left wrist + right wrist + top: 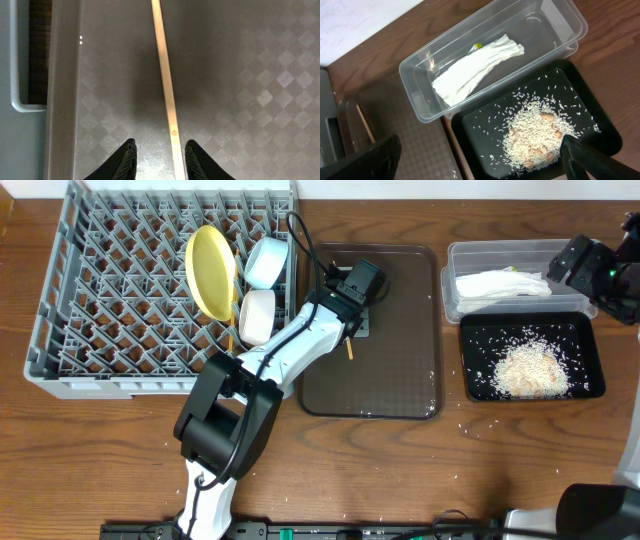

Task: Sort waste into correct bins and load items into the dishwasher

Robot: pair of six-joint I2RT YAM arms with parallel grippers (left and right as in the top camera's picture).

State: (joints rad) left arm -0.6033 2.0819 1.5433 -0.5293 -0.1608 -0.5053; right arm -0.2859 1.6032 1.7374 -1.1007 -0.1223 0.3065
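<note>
A chopstick [167,90] was seen on the brown tray [250,100], ungripped between the parted fingers [125,160] of the left gripper [160,145]; the right gripper [481,140] was spread wide. A napkin [475,70] was contained in the clear tub [415,95], rice [535,130] in the black tray [485,120].

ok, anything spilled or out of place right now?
Yes: one chopstick lies on the brown tray under the left gripper, not in the rack.
</note>
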